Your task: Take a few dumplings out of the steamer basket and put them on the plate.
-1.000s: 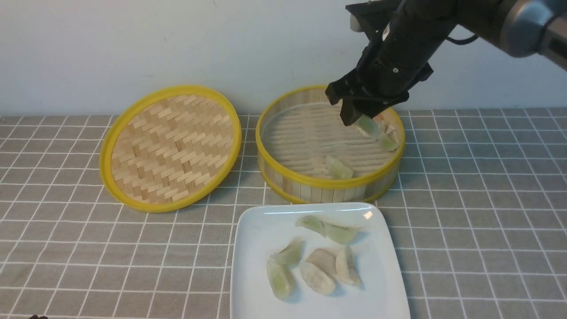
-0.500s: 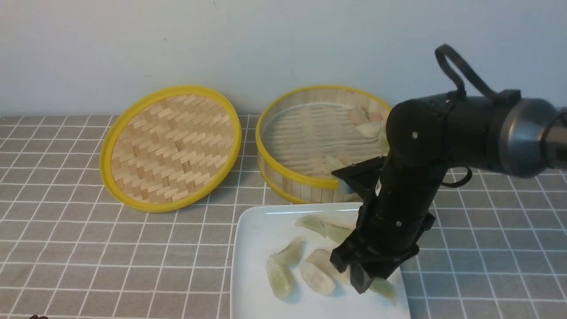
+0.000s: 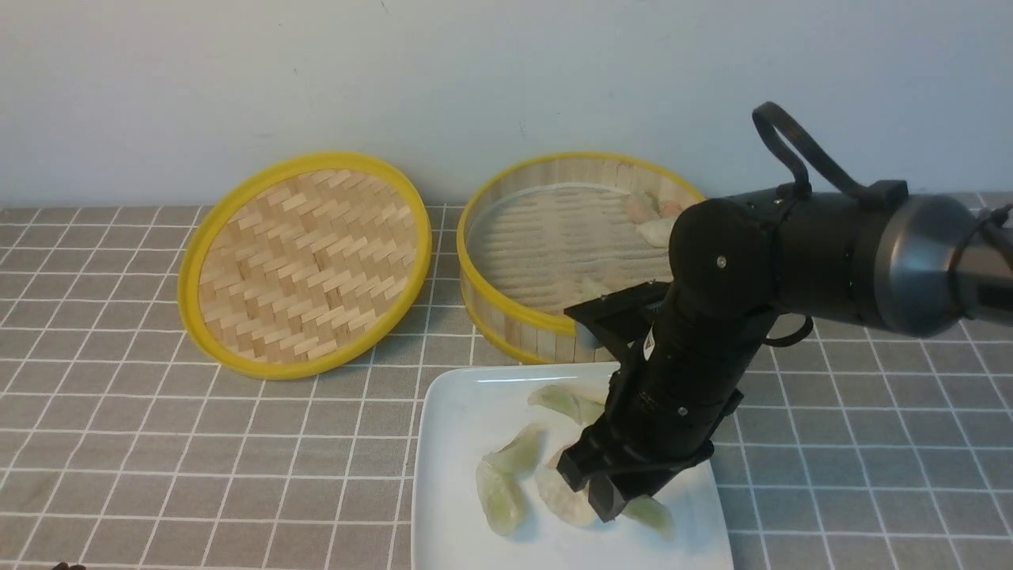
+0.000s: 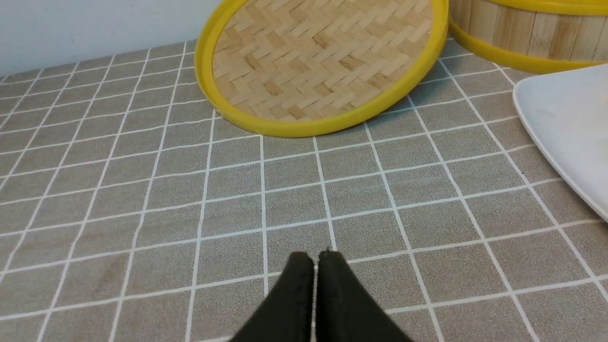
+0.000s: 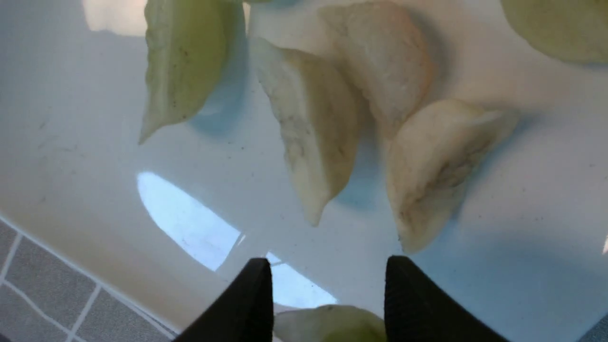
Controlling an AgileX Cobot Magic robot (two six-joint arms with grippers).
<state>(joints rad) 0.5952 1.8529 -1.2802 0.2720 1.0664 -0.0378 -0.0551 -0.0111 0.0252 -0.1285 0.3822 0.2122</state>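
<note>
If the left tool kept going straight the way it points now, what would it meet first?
Judging by the left wrist view, the left tool would probably meet the woven lid first; its height above the tabletop is unclear.

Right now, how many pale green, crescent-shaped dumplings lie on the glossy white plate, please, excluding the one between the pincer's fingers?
4: two near its far edge, two towards its left side. The black right arm may hide more.

Plate (image 3: 443, 412): glossy, smooth, white. Basket (image 3: 506, 317): wooden slats, satin-looking rim. Lid (image 3: 305, 265): woven wood-like strips, slightly rough. Dumplings (image 5: 318, 128): waxy, low sheen, pleated. Right gripper (image 5: 328, 297): matt black.
</note>
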